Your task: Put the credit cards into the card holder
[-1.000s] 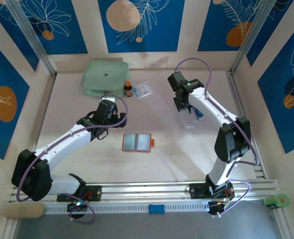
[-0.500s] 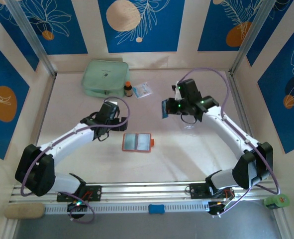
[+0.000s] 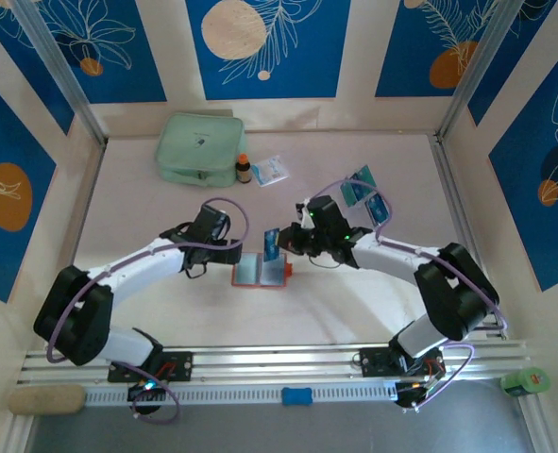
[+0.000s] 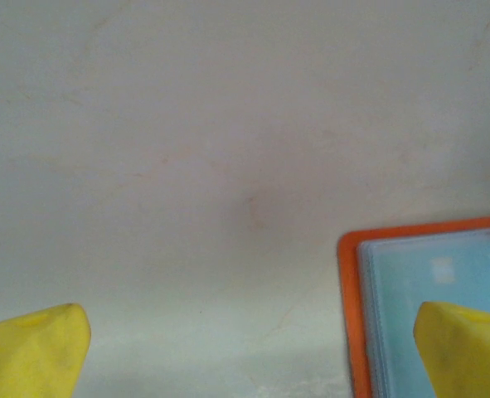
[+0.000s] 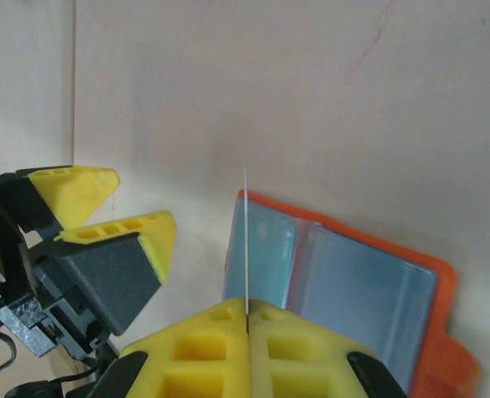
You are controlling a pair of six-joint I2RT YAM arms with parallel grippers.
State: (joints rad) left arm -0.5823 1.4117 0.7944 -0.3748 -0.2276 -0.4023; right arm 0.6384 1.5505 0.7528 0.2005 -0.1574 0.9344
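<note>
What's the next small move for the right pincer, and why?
Probably lower the right pincer slightly, easing the free edge of the card toward the clear pocket beneath it in the card holder. The card is pinched edge-on above the open holder, apparently not yet inserted; the open left pincer sits at the holder's edge.

Right jaws clamp blue card (image 3: 271, 243) upright above open card holder (image 3: 251, 275); left jaws alongside
</note>
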